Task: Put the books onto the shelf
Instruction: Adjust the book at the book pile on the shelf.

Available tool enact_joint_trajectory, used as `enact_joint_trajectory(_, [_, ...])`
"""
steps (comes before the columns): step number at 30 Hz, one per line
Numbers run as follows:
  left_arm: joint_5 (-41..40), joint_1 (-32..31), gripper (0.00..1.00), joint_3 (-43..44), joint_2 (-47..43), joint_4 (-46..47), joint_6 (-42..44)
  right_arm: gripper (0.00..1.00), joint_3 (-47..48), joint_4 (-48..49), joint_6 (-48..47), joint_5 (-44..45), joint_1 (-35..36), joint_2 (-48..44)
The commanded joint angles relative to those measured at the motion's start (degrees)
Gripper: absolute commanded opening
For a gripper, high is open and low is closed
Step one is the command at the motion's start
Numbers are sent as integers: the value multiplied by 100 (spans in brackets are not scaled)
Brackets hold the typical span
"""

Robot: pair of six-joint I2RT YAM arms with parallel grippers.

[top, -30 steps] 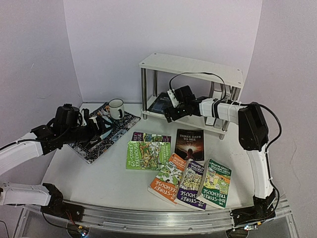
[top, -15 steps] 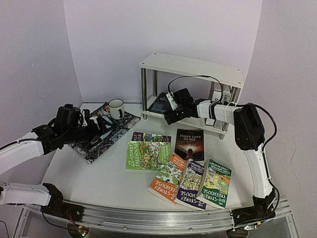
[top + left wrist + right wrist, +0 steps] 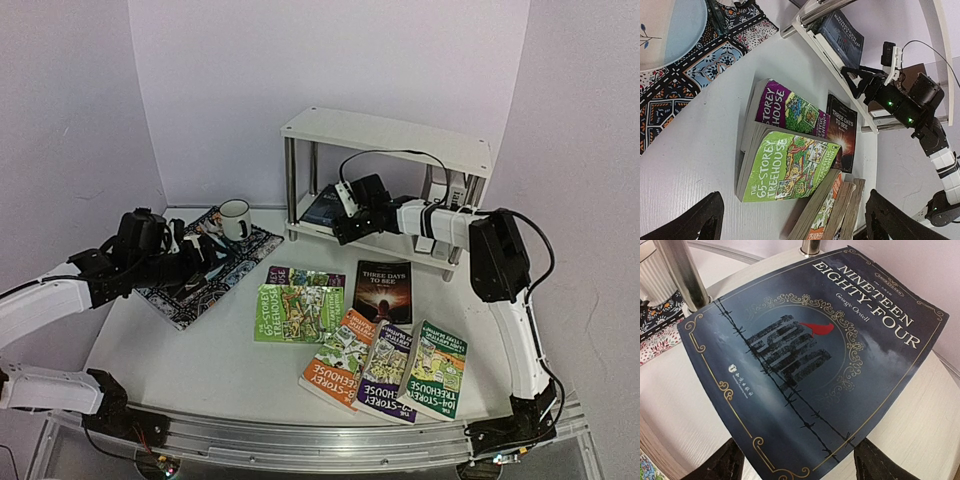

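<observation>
Since a second ago my right arm has drawn its elbow inward and eased my right end effector (image 3: 343, 226) a touch closer to the lower board of the white two-tier shelf with shiny metal tube legs (image 3: 385, 130). The left arm has barely stirred.

From above, that shelf stands toward the far right corner of the table (image 3: 190, 360), and a dark blue paperback (image 3: 322, 208) already lies flat on its lower board. Six more books lie from the middle of the table toward its near right edge, among them a bright green paperback (image 3: 298, 313) and a black paperback (image 3: 382, 290). My left end effector (image 3: 205, 250) hovers over the patterned placemat (image 3: 170, 300) by the left edge.

At my left wrist, the fingers are spread wide and empty. The bright green paperback rests on a purple paperback (image 3: 790, 110), so its edges sit raised off the table, which I judge the easiest place to pinch.

At my right wrist, the fingertips (image 3: 725, 462) stand apart over the dark blue paperback's near corner, pinching nothing. These paperbacks look light, floppy and glossy, so I would grip deep, near the spine, or they may sag or slip.
</observation>
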Motion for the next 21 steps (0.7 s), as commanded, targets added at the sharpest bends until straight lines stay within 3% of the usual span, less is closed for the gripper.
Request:
enact_joint_trajectory(1, [-12,21,100,303,53,181,104,76,280,-47,7,-65,-32,186])
enact_joint_trajectory(21, [-10,21,100,357,184,187,141,79,532,-51,-351,-594,-62,378])
